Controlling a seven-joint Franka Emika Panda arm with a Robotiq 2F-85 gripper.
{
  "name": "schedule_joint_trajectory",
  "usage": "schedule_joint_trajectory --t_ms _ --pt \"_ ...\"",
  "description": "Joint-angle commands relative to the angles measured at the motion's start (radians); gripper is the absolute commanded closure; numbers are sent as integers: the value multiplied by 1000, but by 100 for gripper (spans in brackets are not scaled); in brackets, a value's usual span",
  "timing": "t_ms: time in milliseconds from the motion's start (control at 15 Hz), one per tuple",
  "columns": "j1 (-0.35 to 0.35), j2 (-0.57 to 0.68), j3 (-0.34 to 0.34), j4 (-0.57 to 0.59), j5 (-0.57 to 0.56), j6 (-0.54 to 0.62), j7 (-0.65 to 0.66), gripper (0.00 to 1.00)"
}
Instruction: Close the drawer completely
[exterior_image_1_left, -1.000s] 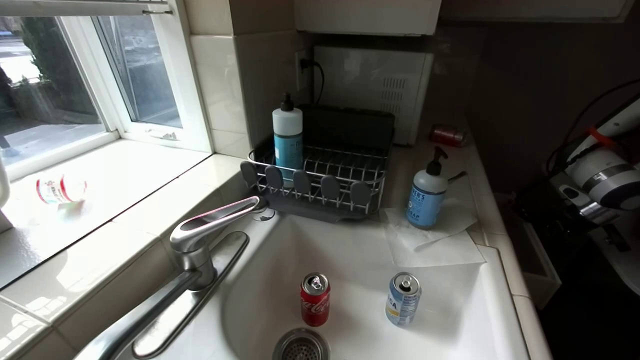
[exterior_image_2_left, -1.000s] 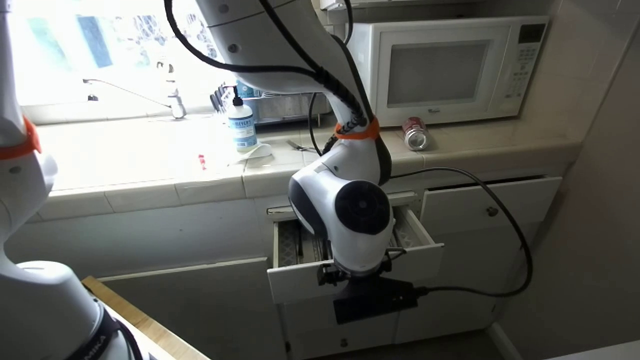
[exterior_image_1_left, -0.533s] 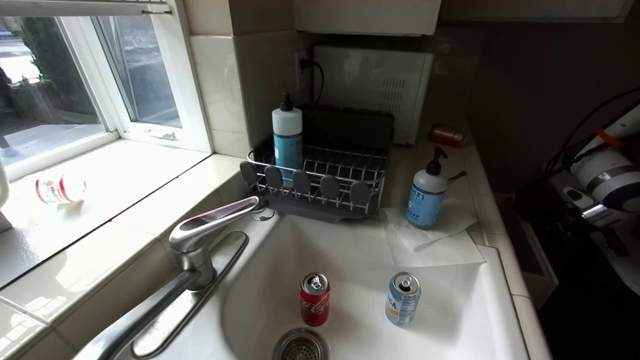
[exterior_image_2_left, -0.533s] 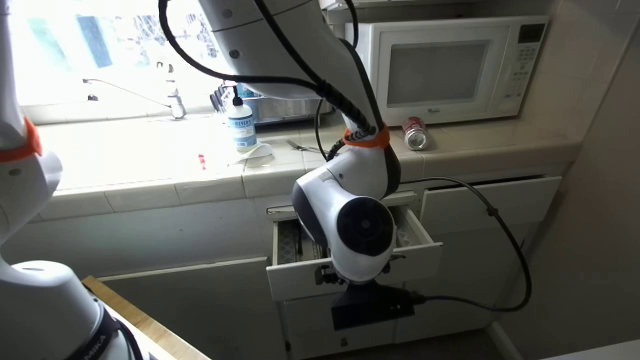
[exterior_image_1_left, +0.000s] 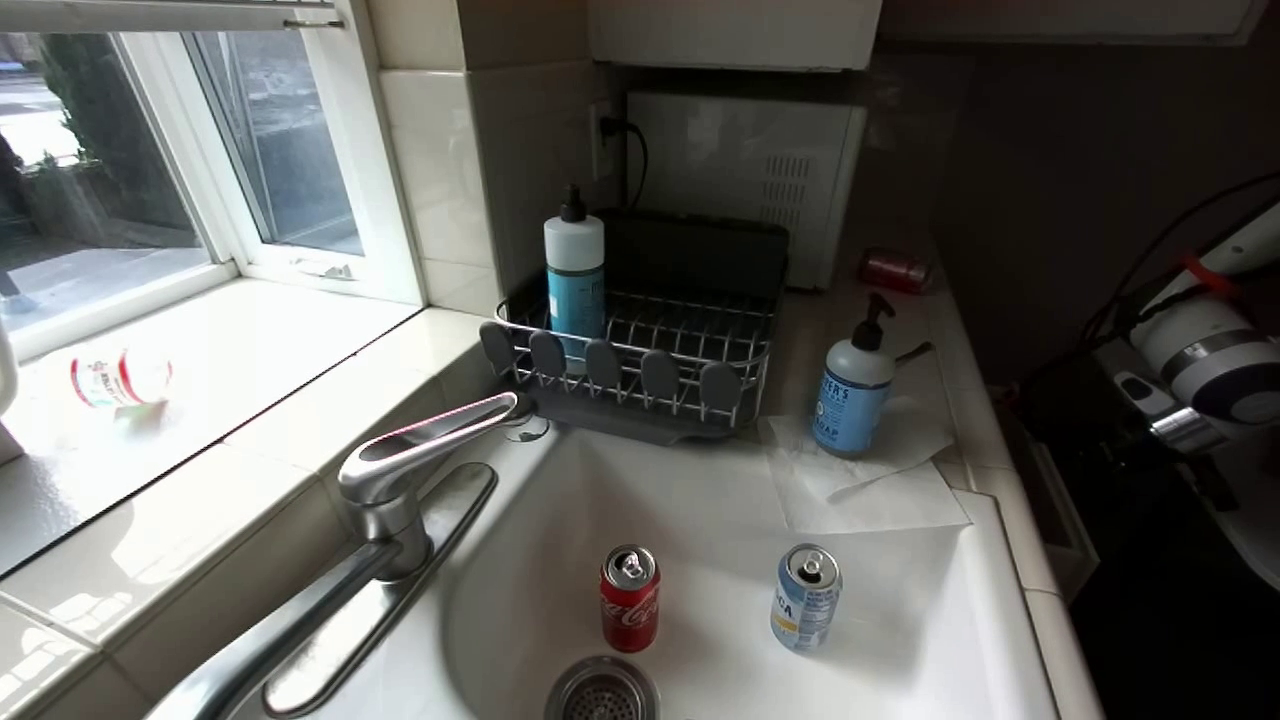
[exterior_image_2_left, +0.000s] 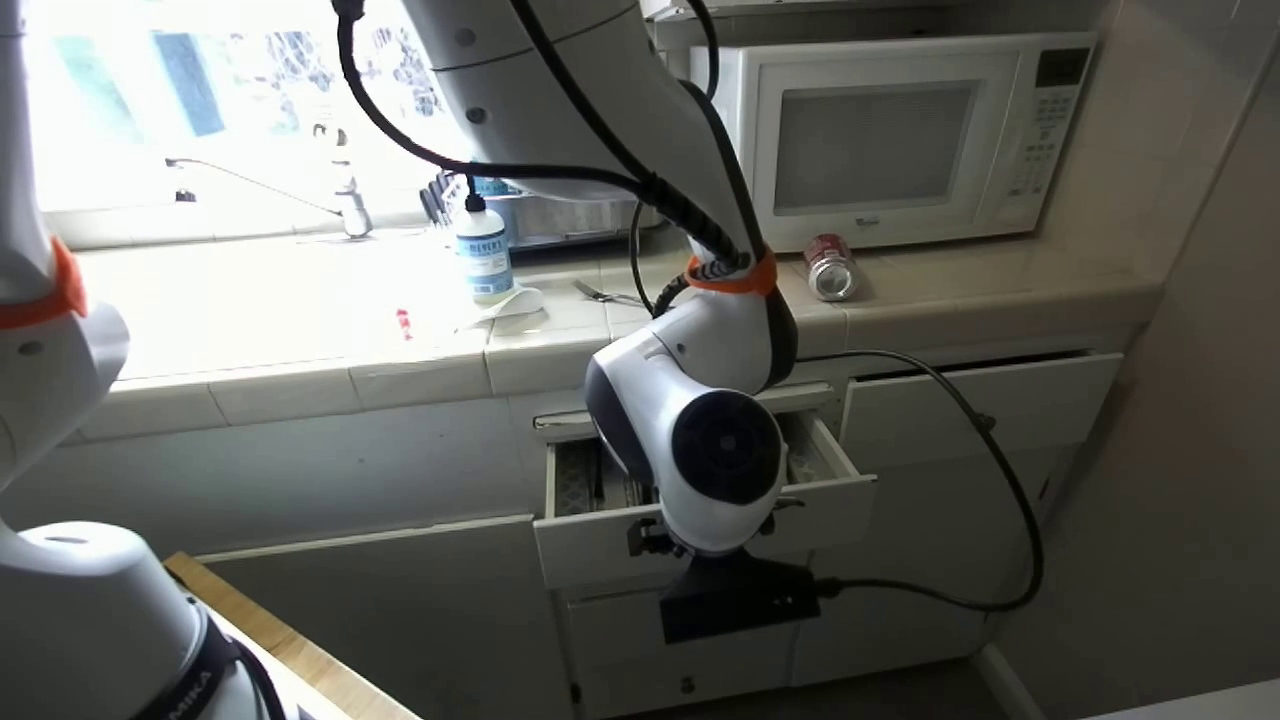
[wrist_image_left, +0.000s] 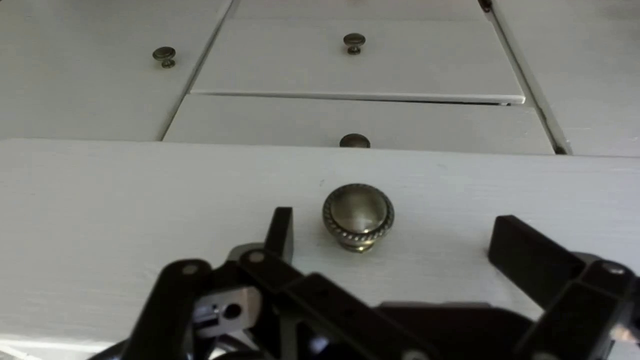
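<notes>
Wrist view: my fingers (wrist_image_left: 525, 262) stand wide apart before the pale face of the drawer (wrist_image_left: 150, 210), holding nothing.
Knob (wrist_image_left: 356, 212): it sits in the gap between the two, free on both sides and nearer the one on the left of that view.
Contact: from where I sit I cannot tell whether the tips touch the face or stop just short of it.
Drawer position: in an exterior view I see the drawer (exterior_image_2_left: 600, 550) partly pulled out below the tiled surface (exterior_image_2_left: 960, 290), with my arm (exterior_image_2_left: 720, 340) reaching down over it.
Inside: a patterned liner (exterior_image_2_left: 572, 480) shows at the left; what lies beside it is mostly hidden from me by the arm.
Second drawer (exterior_image_2_left: 975, 415): just right of the pulled-out one, a dark gap along its top edge.
Microwave (exterior_image_2_left: 880, 140): far right on the surface, with a red can (exterior_image_2_left: 832, 267) lying on its side just in front of it.
Pump bottle (exterior_image_2_left: 485, 258): upright, left of that can and well apart from it.
Sink (exterior_image_1_left: 650, 480): in an exterior view a cola can (exterior_image_1_left: 630, 605) and a pale blue can (exterior_image_1_left: 806, 598) stand upright in it, apart from each other.
Dish rack (exterior_image_1_left: 660, 376): just beyond the sink, a tall bottle (exterior_image_1_left: 576, 300) standing at its left.
</notes>
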Motion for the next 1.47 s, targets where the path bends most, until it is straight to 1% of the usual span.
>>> schedule_joint_trajectory --t_ms 0,133,267,467,533,667,867,1000,1067,1133,1400 --pt "11 18 103 70 98 -73 0 0" --pt "13 35 130 96 108 -71 4 0" --pt "18 63 157 126 137 -63 -29 0" --pt "21 98 190 176 134 -66 -27 0" --pt "17 110 196 187 142 -69 -37 0" --pt "13 111 200 196 113 -74 -6 0" --pt "6 114 208 191 145 -77 -9 0" --pt "7 107 216 189 144 -71 -8 0" --pt "7 108 218 188 147 -71 -12 0" --pt "-3 90 149 111 85 -1 7 0" --pt "-3 90 149 111 86 -1 7 0"
